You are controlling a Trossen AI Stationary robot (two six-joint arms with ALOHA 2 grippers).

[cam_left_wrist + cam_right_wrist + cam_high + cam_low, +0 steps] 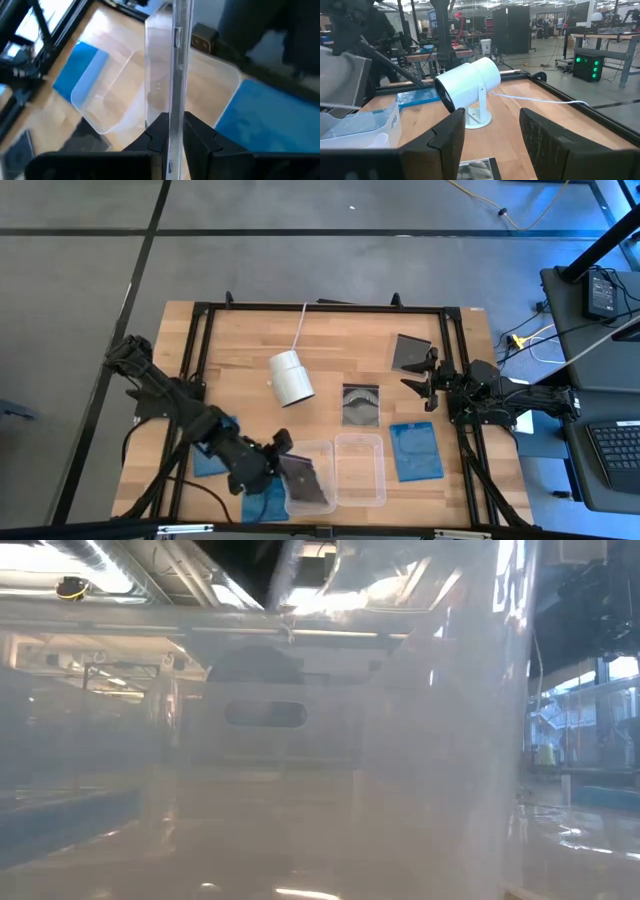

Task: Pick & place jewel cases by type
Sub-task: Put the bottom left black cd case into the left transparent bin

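Pinched edge-on in the left end effector [170,137], a clear jewel case [172,75] hangs above the left tray [308,476]. Placing is underway; next it needs lowering flat inside. The right end effector [428,380] waits half-open, empty, at the surface's right.

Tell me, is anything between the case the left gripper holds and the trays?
Nothing visible. The left gripper is shut on a clear case, held on edge right over the left tray. The right gripper waits open, far away.

translucent blue jewel case [415,451], white lamp [292,378], clear trays [359,470]
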